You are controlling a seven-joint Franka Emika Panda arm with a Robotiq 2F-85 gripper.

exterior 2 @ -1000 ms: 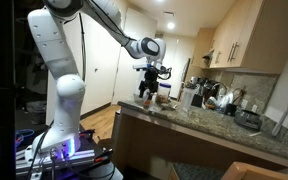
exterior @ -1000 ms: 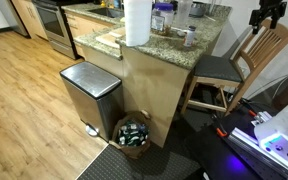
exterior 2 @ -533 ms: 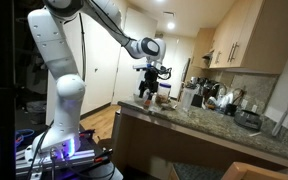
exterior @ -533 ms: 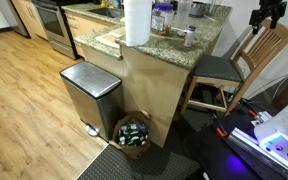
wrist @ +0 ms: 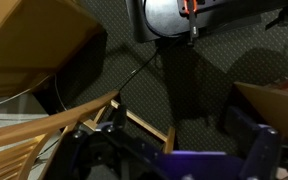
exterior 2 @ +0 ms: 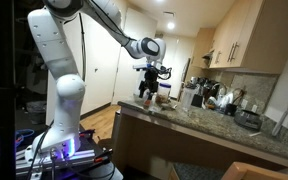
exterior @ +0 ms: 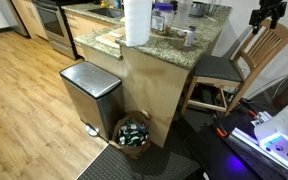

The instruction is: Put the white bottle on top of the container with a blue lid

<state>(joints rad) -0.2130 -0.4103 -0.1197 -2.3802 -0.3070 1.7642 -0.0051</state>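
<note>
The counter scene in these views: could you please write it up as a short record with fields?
white bottle: upright on the granite counter, near its edge
container with a blue lid: on the counter, between the bottle and the paper-towel roll
gripper: off to the side of the counter, above the wooden chair; looks open and empty
task status: bottle not yet on the lid
below the counter: metal bin, basket
</note>
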